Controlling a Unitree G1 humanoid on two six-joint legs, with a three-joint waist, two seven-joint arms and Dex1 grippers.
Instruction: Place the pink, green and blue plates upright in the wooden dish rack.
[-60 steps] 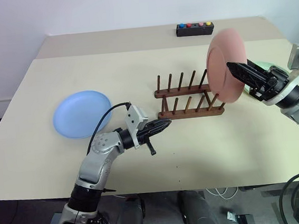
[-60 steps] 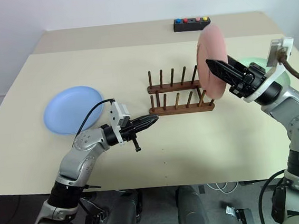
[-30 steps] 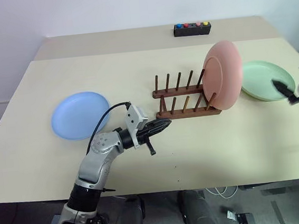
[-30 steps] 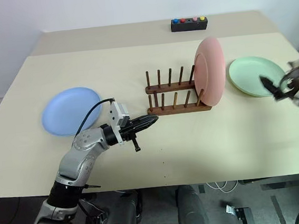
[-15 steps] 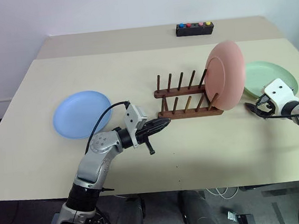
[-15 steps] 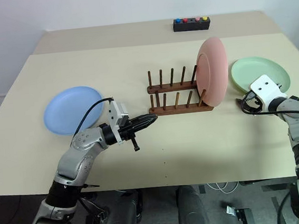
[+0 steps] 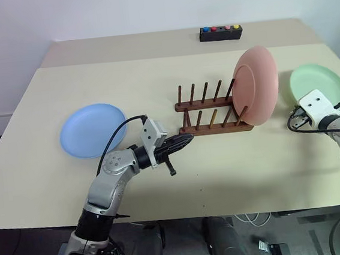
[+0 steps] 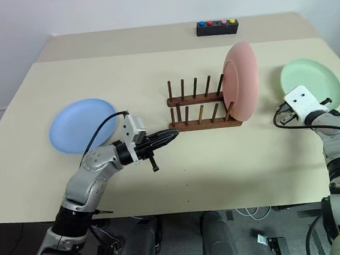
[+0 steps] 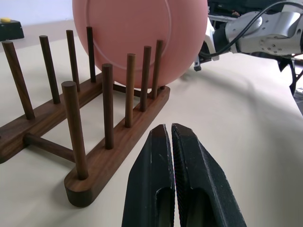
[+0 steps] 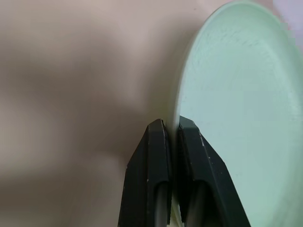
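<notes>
pink plate (image 7: 256, 85): plain salmon pink | green plate (image 7: 318, 85): pale mint green | blue plate (image 7: 92, 129): light sky blue | wooden dish rack (image 7: 212, 111): dark brown | table (image 7: 93, 80): cream beige | small box (image 7: 221, 33) at far edge: black, with blue, red, pink, yellow buttons | gripper fingers (image 9: 156, 179): black

Beige table (image 7: 74, 191) against plain white wall (image 7: 116, 9); dark floor (image 7: 13, 251) below front edge.

The pink plate (image 7: 255, 85) blocks the wooden dish rack's (image 7: 212, 113) right end; remaining slots stand open.
</notes>
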